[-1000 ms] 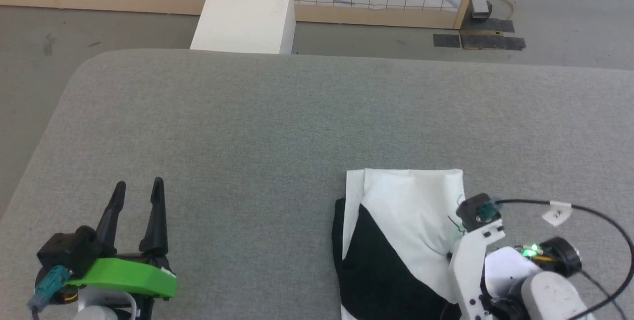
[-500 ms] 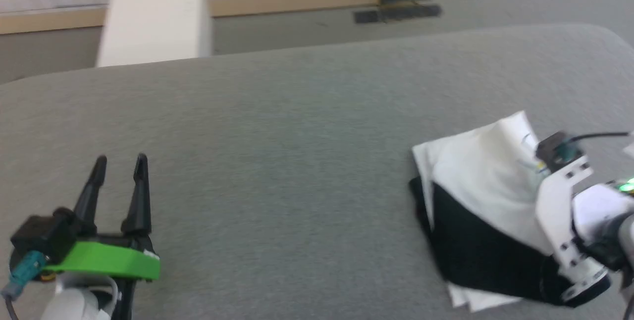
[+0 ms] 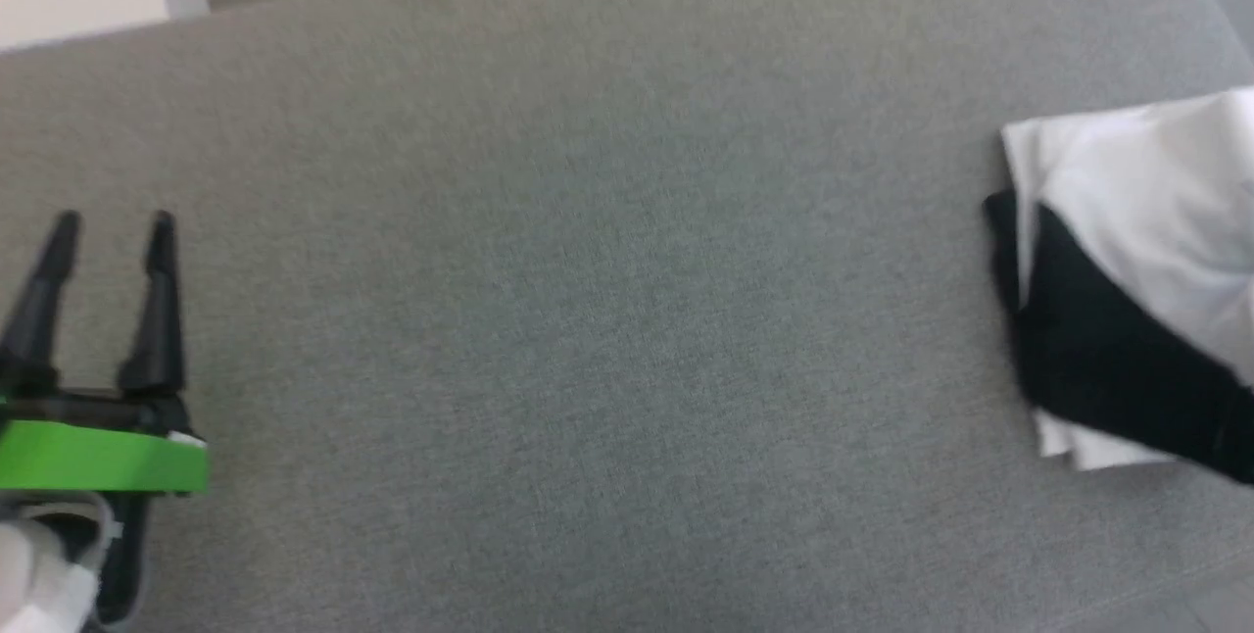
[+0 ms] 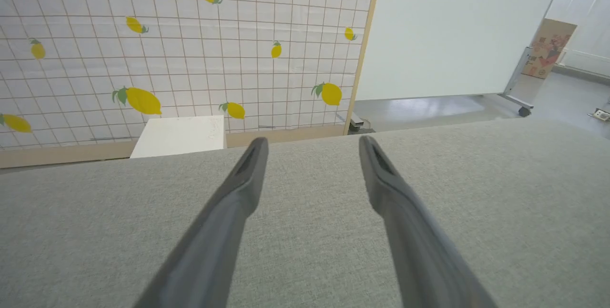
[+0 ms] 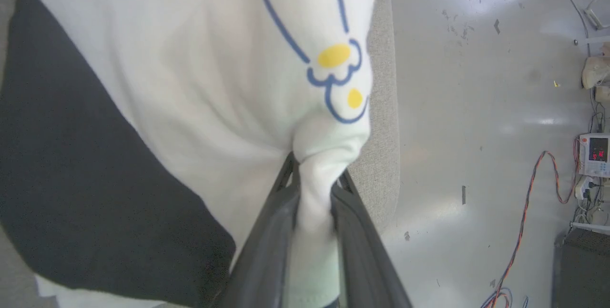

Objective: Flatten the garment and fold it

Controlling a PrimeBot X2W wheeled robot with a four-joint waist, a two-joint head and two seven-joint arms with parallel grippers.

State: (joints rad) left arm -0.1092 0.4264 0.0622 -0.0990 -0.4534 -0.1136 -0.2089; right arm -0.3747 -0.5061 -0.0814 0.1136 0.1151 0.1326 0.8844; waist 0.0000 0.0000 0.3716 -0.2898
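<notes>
Head view, count: one garment (image 3: 1136,182), one table (image 3: 588,319).
Left gripper (image 3: 114,221): fingers wide apart, empty, over the table.
Right gripper (image 5: 315,169): closed on a white garment fold.

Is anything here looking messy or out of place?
Yes: the garment lies bundled at the far right edge of the grey table, and the right claw pinches a bunched wad of its white cloth, puckering the print. The left claw hangs open.

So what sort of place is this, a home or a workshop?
Probably a robotics lab or test room: a lemon-print partition, loose cables beside a digital meter, and a grey padded table holding the garment.
</notes>
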